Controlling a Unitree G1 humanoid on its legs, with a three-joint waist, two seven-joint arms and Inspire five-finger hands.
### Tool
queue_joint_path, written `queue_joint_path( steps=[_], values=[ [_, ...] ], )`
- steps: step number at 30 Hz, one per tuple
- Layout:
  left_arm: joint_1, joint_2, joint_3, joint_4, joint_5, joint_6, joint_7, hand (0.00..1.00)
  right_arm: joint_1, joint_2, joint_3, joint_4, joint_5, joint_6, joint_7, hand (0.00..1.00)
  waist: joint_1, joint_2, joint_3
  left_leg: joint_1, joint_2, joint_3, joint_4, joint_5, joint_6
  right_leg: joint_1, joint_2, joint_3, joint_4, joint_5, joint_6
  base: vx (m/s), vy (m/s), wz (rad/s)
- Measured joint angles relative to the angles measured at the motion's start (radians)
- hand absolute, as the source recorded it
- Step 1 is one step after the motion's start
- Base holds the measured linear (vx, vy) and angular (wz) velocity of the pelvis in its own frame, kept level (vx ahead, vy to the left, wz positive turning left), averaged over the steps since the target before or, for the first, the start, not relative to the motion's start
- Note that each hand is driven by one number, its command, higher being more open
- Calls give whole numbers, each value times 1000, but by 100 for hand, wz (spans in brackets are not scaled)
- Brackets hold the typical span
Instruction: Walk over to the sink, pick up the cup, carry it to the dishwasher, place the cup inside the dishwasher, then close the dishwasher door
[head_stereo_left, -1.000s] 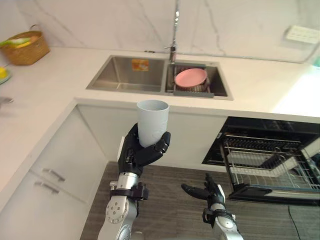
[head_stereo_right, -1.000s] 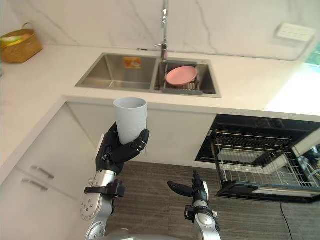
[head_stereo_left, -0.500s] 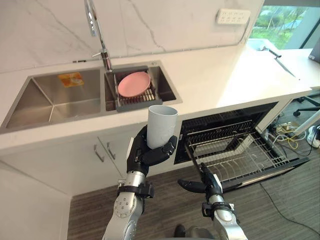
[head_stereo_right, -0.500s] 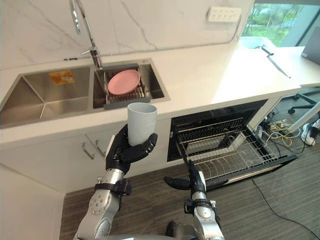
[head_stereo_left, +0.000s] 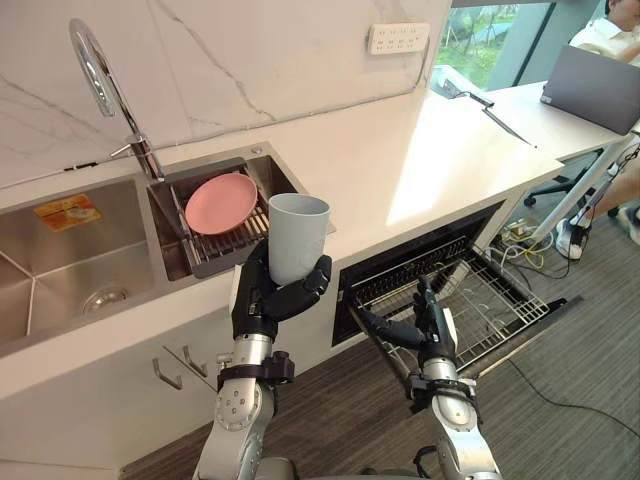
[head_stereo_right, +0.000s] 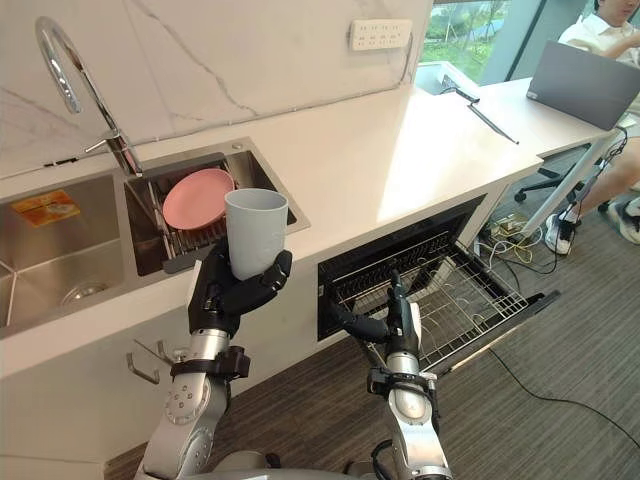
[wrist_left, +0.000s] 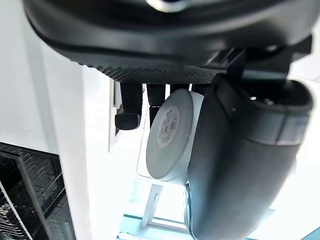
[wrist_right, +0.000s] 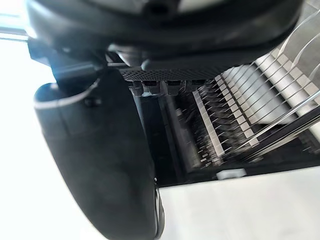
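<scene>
Carry step: left hand (head_stereo_left: 266, 300) curled round cup (head_stereo_left: 297, 235), right hand (head_stereo_left: 428, 325) straight-fingered, empty; next set cup in dishwasher rack (head_stereo_left: 485, 298)

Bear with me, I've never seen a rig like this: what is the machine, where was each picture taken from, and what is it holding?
This is a two-legged humanoid robot with two arms and dark fingered hands. The two wide pictures come from paired cameras on its head, looking down. The two close-ups come from a camera on each wrist. Its left hand is curled round a pale grey cup, held upright; the left wrist picture shows the cup's base. Its right hand is open and empty, held low near the pulled-out dishwasher rack. In the white counter sits a sink with a pink plate in one basin.
</scene>
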Motion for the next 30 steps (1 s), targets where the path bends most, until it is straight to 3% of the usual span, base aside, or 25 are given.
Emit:
queue_joint_path(
  steps=[5,10,18,23,30],
  values=[
    [13,2,-81,-40,35,-10,-1,0,79,19,15,-169,6,-32,12,100,-12,-15,-40,48,2,22,-72,12,-1,21,0,20,-35,2,2,76,-8,-14],
    [9,2,-91,-42,54,-9,0,0,129,20,16,-229,43,-33,20,100,-30,-14,-48,86,7,55,-106,12,0,32,10,50,-46,3,1,40,-16,-20],
    [-51,28,-36,-17,82,-11,43,0,162,19,28,-331,141,-59,68,100,-38,-10,-97,109,3,87,-138,16,6,32,16,85,-66,14,4,11,10,-13],
    [-123,46,37,62,123,-12,71,0,123,11,39,-344,187,-71,90,100,-55,-10,-103,114,2,110,-145,23,15,38,15,108,-98,43,7,-36,21,-13],
    [-178,63,64,138,181,-10,105,0,93,-15,46,-343,260,-78,124,100,-59,-9,-103,114,-3,124,-151,35,20,38,11,122,-129,69,12,-53,7,-8]
  ],
)
